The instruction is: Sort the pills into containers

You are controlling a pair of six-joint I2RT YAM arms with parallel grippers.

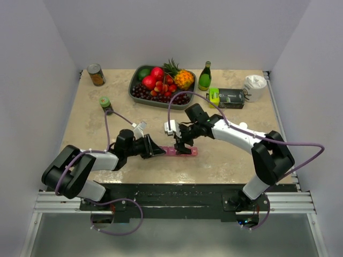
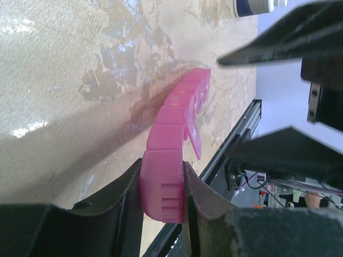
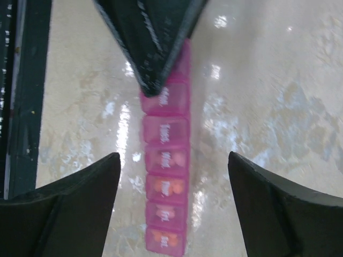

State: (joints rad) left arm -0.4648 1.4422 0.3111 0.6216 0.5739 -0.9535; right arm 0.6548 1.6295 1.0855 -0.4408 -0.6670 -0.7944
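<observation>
- The black fingers [image 1: 154, 149] of the left gripper [image 1: 162, 152], seen from above, close on the left end of a slim pink see-through plastic pill strip [image 1: 185, 152] with a row of small square boxes.
- The strip lies flat near the front edge of the tan stone-look table [image 1: 86, 123], between the two arms.
- The right gripper [image 1: 182, 144] hangs over the middle of the strip. From up here I cannot tell how its fingers stand.
- At the back sit a dark tray of fruit [image 1: 134, 92], a green glass bottle [image 1: 204, 76], a black box [image 1: 231, 98], a round tin can [image 1: 96, 74] and a small jar with a green cap [image 1: 105, 103].
- In the left wrist view, the left gripper [image 2: 161, 174] pinches the near end box of the pink pill strip [image 2: 171, 120] between both fingers [image 2: 120, 201], one on each side.
- One lid [image 2: 193, 137] a little way along the strip stands open, tipped to the right.
- The rest of the strip runs away across the table.
- In the right wrist view, the right gripper [image 3: 172, 158] has its two fingers [image 3: 69, 198] spread wide, one on each side of the pink pill strip [image 3: 166, 160], and they do not touch it.
- Small orange pills [image 3: 161, 186] show through the lids of the near boxes.
- The dark tip of the left gripper [image 3: 150, 43] covers the far end of the strip.
</observation>
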